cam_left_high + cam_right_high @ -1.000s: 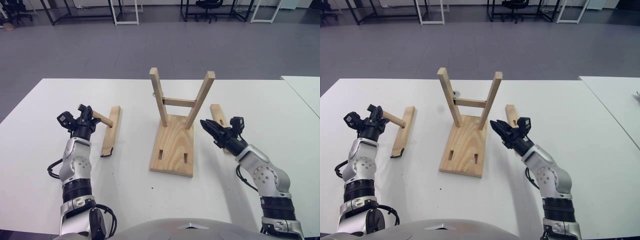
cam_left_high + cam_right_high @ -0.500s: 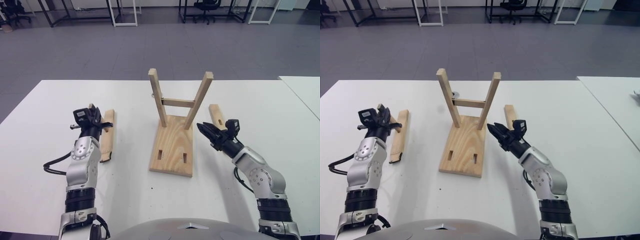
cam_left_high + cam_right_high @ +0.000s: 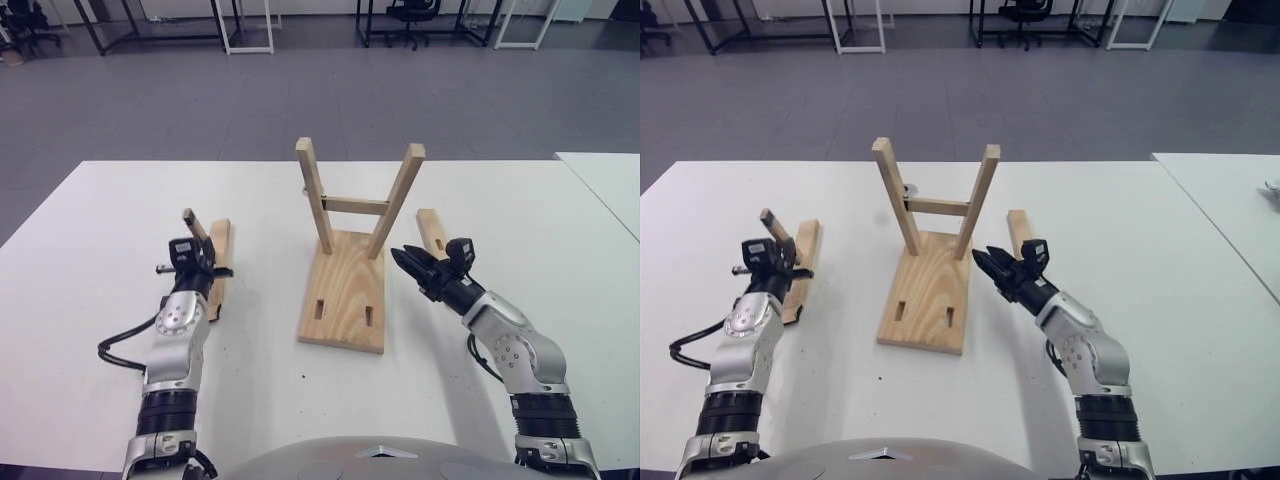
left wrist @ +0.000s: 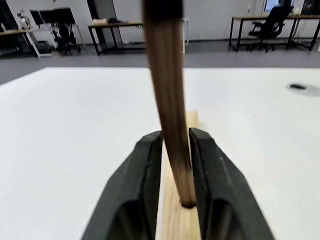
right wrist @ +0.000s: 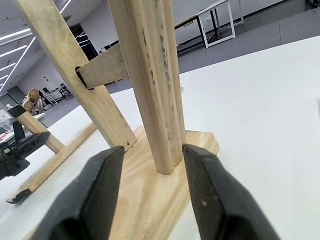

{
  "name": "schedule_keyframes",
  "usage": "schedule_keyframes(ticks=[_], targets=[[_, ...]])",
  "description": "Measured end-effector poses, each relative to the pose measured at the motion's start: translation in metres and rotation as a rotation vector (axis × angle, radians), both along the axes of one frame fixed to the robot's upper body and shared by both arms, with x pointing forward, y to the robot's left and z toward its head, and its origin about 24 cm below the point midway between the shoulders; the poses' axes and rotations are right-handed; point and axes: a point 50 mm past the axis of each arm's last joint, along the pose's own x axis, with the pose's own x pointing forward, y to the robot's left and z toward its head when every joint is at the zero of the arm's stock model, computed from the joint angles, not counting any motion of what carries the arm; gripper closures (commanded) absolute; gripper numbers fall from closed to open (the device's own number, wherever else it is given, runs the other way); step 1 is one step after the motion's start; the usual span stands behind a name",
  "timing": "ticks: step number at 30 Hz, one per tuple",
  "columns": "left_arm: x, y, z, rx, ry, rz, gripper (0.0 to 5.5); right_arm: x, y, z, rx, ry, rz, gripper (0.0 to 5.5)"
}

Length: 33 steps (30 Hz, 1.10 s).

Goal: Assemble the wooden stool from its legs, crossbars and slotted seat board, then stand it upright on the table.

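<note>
Seat board [image 3: 345, 290] and legs [image 3: 316, 195] are pale bare wood, matt, grain plainly showing; the crossbar [image 4: 167, 75] in the left pincer [image 4: 175, 136] looks darker and smoother. Tabletop [image 3: 80, 300] is smooth matt white, and both the left and right pincer [image 5: 150, 152] have black plastic fingers [image 5: 102, 195] with a slight sheen.

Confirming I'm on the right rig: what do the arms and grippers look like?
The left arm and right arm are silver-grey rounded segments with black bands, each trailing a looped black cable. The left gripper and right gripper each have two black tapered fingers.
</note>
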Motion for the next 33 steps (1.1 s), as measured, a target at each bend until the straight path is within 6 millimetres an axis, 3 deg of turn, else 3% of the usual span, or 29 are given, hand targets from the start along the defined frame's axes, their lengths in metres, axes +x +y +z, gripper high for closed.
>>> schedule_keyframes(ticks=[2,3,6,10,16,21,33], targets=[[0.012,0.009,0.032,0.015,-0.069,-0.038,3.61,0.004,0.001,0.005,0.002,-0.027,0.006,3.33],[0.012,0.013,0.036,-0.01,-0.061,-0.043,3.47,0.004,0.001,0.004,0.005,-0.023,0.006,3.33],[-0.001,0.015,0.023,-0.089,0.059,-0.08,2.85,0.003,0.003,0.002,0.01,-0.017,0.002,3.33],[-0.015,0.009,0.023,-0.176,0.212,-0.14,2.11,0.002,0.008,-0.001,0.025,-0.01,0.008,3.33],[-0.032,-0.013,0.011,-0.21,0.403,-0.132,1.15,-0.004,0.011,-0.007,0.022,0.014,0.001,3.33],[-0.041,-0.004,0.0,-0.067,0.486,-0.078,1.15,-0.006,0.014,-0.009,0.025,0.024,0.009,3.33],[-0.039,0.003,-0.009,-0.048,0.475,-0.167,3.33,-0.006,0.023,-0.012,0.025,0.029,0.022,3.33]])
